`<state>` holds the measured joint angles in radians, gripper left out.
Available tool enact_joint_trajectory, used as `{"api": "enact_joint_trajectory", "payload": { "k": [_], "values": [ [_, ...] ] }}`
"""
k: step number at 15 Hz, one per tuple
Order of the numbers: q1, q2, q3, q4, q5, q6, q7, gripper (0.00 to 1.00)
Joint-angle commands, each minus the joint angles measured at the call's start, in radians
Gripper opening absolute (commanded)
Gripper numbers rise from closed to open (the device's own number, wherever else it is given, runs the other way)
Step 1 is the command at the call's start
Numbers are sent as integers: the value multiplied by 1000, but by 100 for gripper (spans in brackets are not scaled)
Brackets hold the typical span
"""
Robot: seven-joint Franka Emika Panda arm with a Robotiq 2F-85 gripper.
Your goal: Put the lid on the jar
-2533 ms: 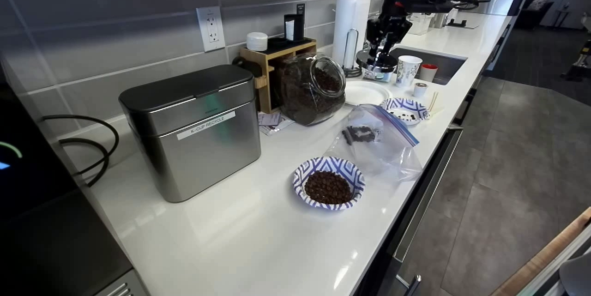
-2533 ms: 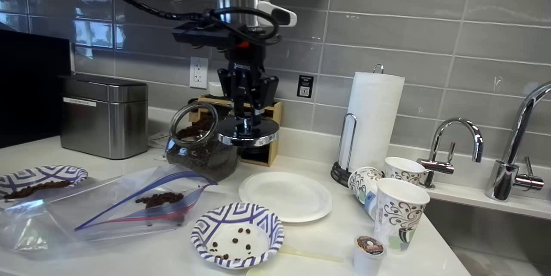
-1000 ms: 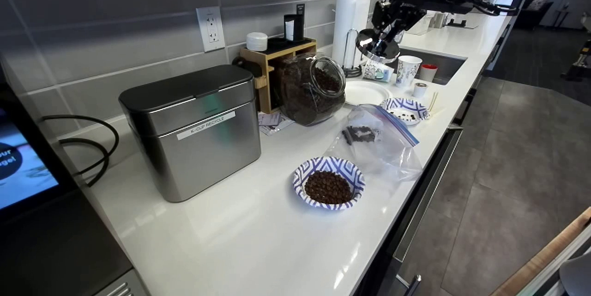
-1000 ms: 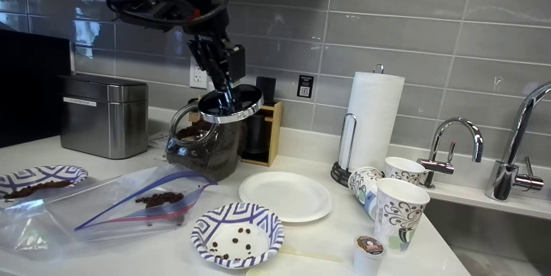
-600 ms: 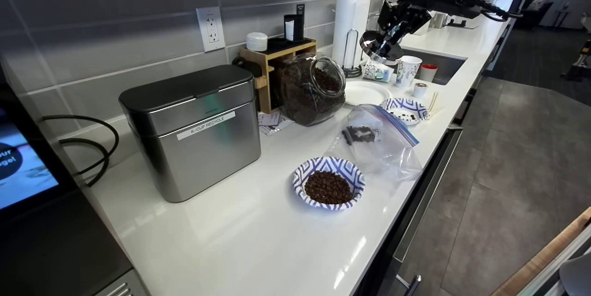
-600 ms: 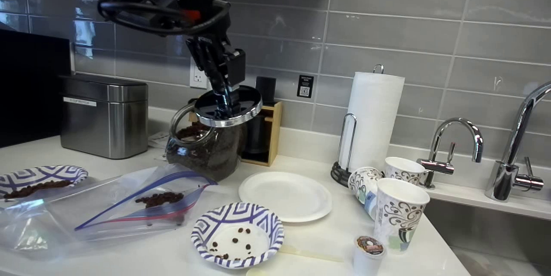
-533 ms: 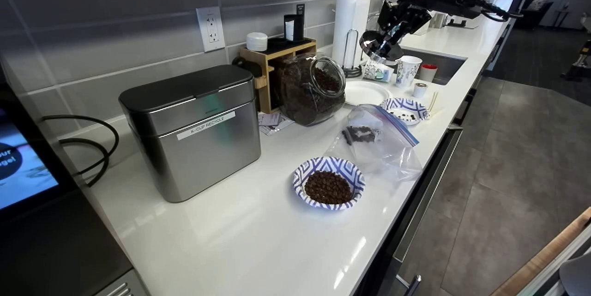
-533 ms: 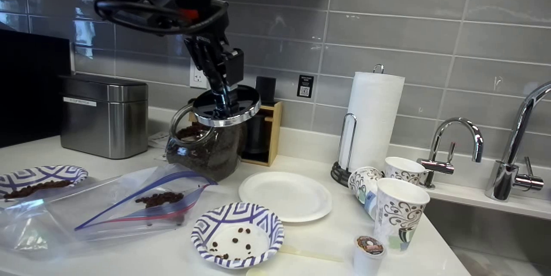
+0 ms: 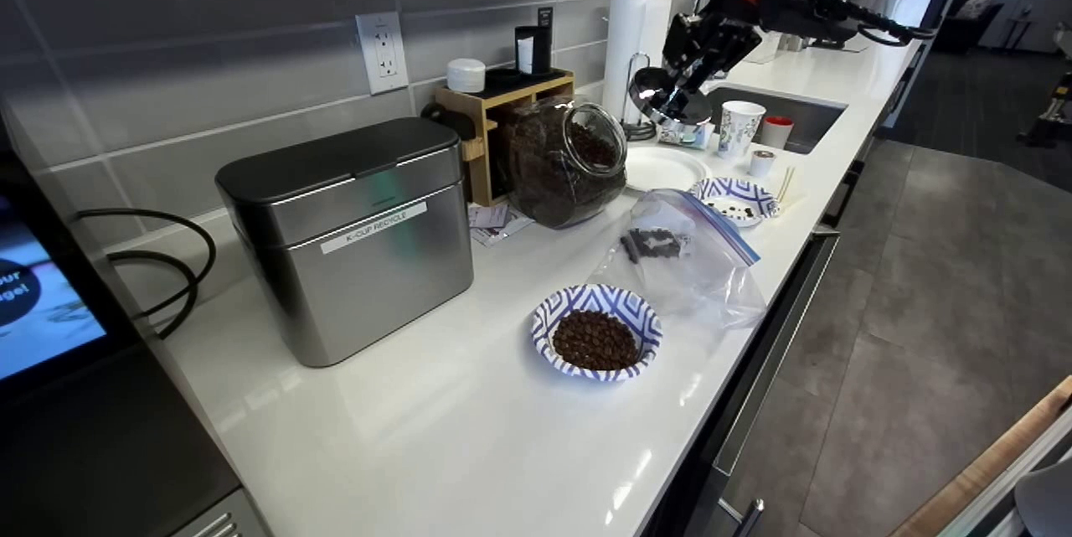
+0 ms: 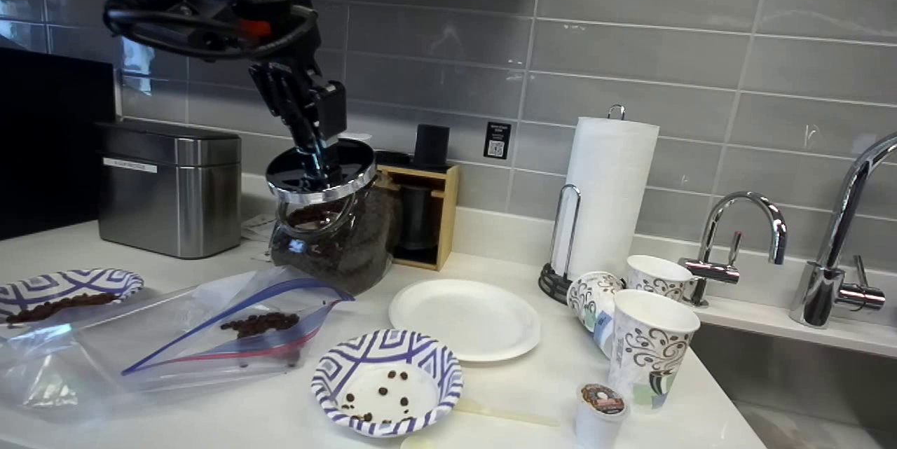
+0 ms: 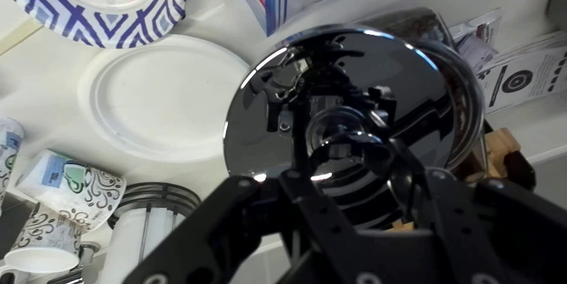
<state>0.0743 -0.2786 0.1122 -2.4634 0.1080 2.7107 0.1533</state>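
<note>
Where the jar [image 9: 544, 172] gapes, brown beans [image 9: 591, 144] show

Metal bin [image 9: 377, 286] (lbl'd K-CUP RECYCLE) on counter [image 9: 402, 436]; wht plate [image 10: 466, 316] nr ppr towels [image 10: 608, 197].

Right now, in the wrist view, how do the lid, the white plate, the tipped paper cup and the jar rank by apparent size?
Largest to smallest:
1. Lid, though its nearness exaggerates it
2. White plate
3. Tipped paper cup
Jar: unranked, since the lid hides much of it.
</note>
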Motion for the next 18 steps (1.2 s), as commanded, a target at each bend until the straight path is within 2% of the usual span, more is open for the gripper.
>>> {"api": "enact_joint_trajectory", "payload": {
  "k": [1,2,3,7,8,12,18],
  "values": [
    [15,-18,44,-39,-28,42,38,21],
    [19,-15,53,-39,-31,42,36,21],
    [18,-1,31,-7,-12,6,10,46],
    [24,-1,43,-10,-16,7,15,46],
    [33,9,42,-7,-6,5,7,21],
    [53,43,69,-17,-9,55,32,21],
    [24,63,97,-28,-68,157,98,21]
  ]
}}
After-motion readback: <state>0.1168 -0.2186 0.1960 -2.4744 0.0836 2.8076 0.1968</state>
